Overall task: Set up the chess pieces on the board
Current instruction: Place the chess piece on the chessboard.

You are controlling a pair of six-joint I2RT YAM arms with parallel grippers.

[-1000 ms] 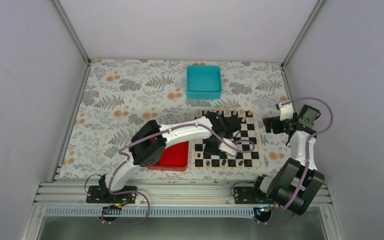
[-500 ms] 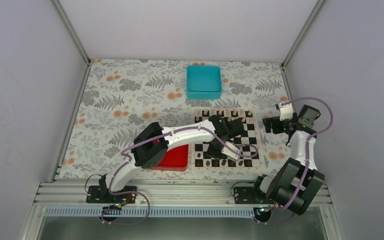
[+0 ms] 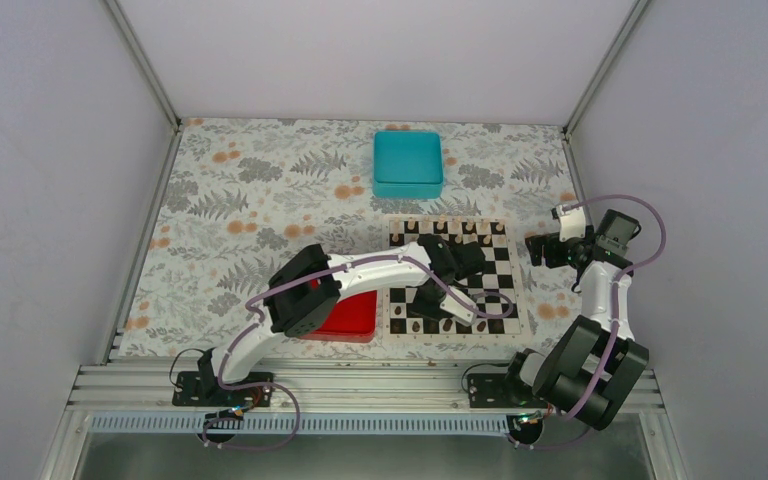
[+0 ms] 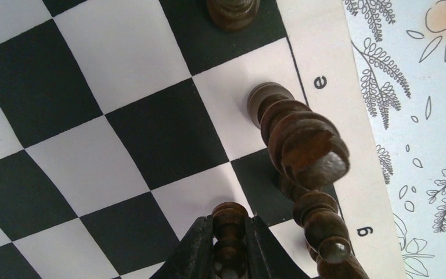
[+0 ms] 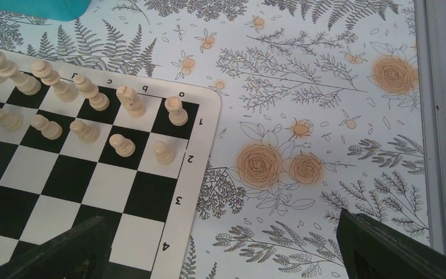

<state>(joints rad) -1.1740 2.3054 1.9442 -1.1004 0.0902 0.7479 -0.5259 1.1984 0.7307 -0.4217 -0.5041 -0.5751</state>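
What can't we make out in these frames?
- Top view: left arm hides the middle of the board and part of the red tray; chess pieces too small to identify.
- Left wrist: held piece mostly hidden inside the left gripper, cut by bottom edge.
- Right wrist: board runs off left and bottom edges.

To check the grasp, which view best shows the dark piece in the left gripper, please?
Left wrist: the dark piece sits close up, clamped in the left gripper. The top view leaves it too small to tell; the right wrist view misses it.
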